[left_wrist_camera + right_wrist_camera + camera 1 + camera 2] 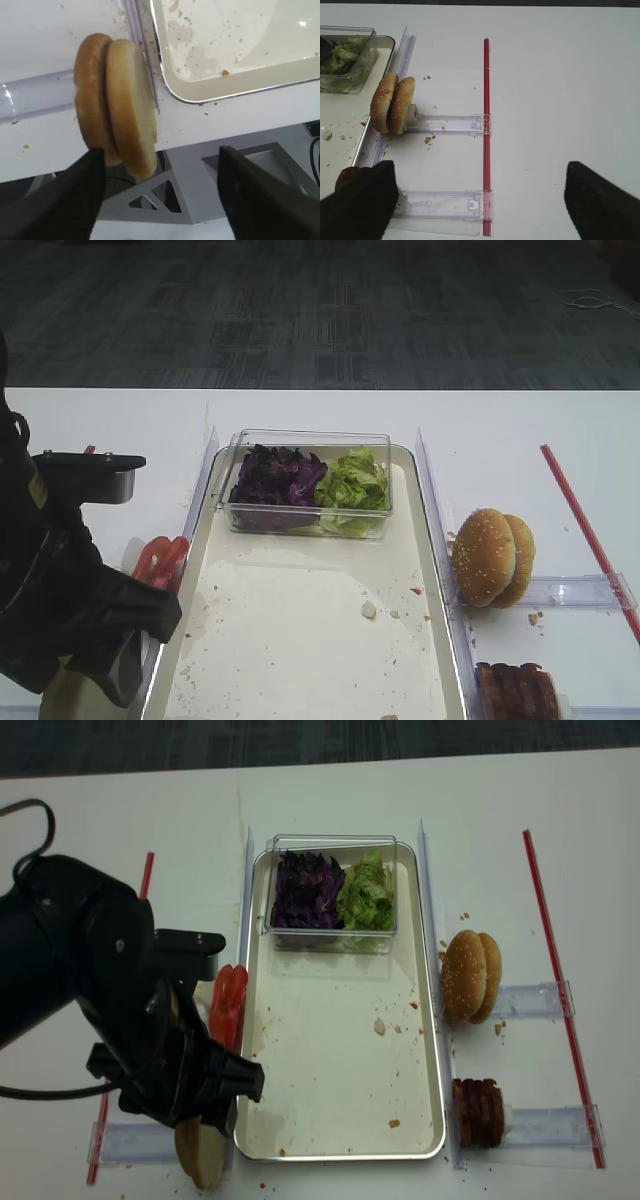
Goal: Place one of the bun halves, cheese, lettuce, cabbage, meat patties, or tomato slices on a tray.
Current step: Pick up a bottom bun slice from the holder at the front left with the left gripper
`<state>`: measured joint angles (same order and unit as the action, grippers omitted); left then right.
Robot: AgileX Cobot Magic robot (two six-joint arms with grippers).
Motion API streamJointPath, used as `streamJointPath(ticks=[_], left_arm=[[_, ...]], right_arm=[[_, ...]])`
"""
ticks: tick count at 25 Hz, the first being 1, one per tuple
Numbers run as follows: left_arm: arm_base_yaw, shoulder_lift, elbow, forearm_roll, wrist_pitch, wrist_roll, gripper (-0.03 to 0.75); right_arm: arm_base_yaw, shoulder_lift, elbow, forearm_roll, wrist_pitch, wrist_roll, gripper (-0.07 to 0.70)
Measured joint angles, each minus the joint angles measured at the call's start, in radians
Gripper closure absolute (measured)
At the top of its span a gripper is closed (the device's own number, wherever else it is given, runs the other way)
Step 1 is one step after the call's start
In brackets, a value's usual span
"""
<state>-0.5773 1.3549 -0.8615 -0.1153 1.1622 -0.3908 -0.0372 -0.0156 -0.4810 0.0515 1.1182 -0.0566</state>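
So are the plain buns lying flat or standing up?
Standing up. The two bun halves stand on edge, side by side, beside the tray, with the partly open left gripper around their lower edge.

Hidden for the most part under the black left arm (110, 1020) in the overhead view: the upright pale-crusted bun halves (203, 1152), only a lower edge showing. Likewise half covered, the bright red tomato slices (160, 560) in the first high view. Cut off by the bottom edge there: the dark reddish-brown meat patties (515, 692) and the near end of the cream-white rectangular tray (300, 640). Blurred, cropped dark fingers (600, 200) in the right wrist view.
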Motion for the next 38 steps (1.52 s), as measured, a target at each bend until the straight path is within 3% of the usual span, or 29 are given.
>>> streamJointPath(ticks=[26, 38], left_arm=[[0.001, 0.100, -0.001, -0.039, -0.057, 0.024, 0.242], [0.031, 0.114, -0.001, 0.007, -0.067, 0.024, 0.365]], right_arm=[[0.000, 0.000, 0.000, 0.000, 0.000, -0.002, -0.067], [0.000, 0.000, 0.000, 0.000, 0.000, -0.002, -0.067]])
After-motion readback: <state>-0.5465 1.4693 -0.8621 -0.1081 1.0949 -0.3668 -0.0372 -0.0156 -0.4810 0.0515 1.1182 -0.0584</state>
